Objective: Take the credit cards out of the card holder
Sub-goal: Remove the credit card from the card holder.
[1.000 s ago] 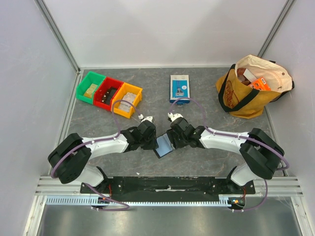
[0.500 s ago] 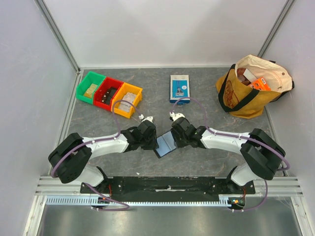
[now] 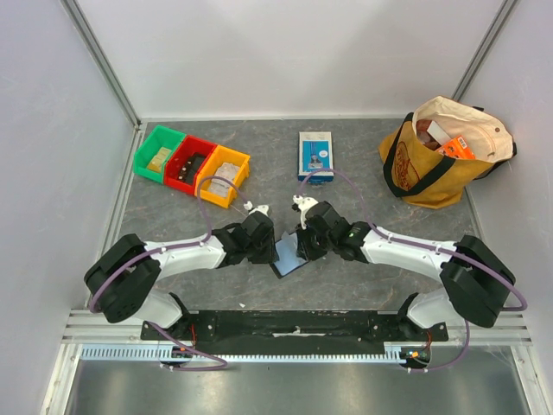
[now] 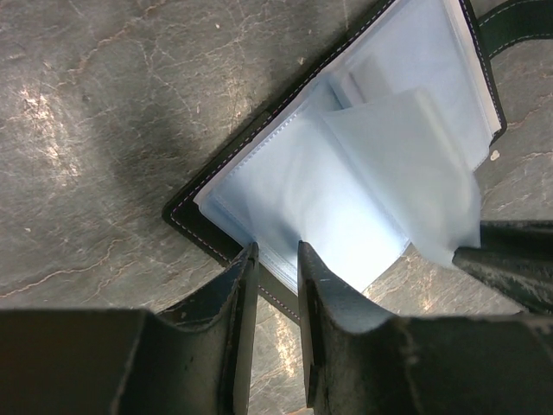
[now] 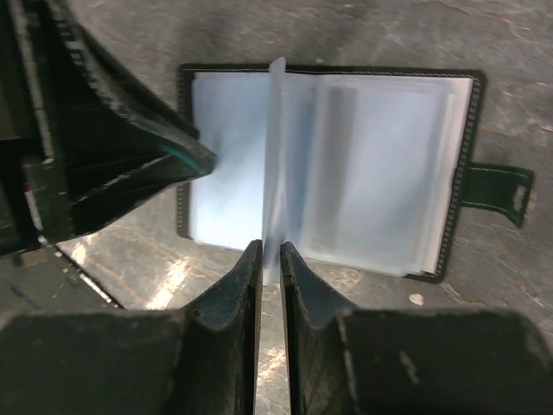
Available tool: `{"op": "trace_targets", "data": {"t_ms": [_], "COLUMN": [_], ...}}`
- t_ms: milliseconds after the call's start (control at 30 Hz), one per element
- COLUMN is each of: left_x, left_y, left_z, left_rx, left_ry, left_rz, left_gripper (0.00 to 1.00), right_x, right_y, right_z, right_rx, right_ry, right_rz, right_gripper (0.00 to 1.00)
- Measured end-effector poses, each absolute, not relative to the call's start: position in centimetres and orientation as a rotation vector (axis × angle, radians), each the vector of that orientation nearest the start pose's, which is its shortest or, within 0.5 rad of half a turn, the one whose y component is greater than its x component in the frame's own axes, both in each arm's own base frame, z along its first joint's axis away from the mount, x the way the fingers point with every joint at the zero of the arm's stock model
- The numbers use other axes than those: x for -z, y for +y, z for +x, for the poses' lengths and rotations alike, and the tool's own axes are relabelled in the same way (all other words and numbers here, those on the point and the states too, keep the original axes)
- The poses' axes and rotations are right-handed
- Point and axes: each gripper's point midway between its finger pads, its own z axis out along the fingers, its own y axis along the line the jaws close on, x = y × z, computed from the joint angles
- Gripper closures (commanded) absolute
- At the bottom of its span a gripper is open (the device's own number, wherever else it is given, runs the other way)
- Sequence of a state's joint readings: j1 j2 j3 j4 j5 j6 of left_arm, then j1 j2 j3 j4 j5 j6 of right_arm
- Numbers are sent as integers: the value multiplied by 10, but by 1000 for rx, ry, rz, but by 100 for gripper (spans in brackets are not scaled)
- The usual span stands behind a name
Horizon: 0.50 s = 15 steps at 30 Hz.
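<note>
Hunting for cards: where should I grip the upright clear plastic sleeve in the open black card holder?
Its free near edge, from where the right gripper is: the clear plastic sleeve stands on edge above the black card holder, thin enough for nearly closed jaws.

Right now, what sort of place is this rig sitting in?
Likely a lab test cell, not a home or shop: bare white panel walls in aluminium framing, a grey stone-look table, and prop items set out on it, such as coloured bins and a tote bag.
</note>
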State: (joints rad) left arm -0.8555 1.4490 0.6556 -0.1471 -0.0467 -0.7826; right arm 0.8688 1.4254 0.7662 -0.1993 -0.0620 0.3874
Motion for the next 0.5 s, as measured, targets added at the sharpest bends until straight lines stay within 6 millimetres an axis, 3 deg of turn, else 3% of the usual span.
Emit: {"op": "trace_targets", "data": {"t_ms": [100,233,400,500], "left_x": [-24,-29,-58,-77], "left_y": [-259,-253,-240,-236], "left_z": [197,190,195,199], "left_rx": [587,598,627,648], "left_ry": [2613,2591,2473,2404], "left_rz": [77,69,-12,-49], "left_gripper": [69,67,66,65], "right_x": [-64,-64,-55,-53], "right_y": [290,303,312,307], "right_z": [196,176,155,159], "right_rx": [-692,-784,-836,-792], "right_ry": [2430,2423,2441,2442], "right_rz": [-689,-810,-939,-934], "right_gripper": [79,68,55,44]}}
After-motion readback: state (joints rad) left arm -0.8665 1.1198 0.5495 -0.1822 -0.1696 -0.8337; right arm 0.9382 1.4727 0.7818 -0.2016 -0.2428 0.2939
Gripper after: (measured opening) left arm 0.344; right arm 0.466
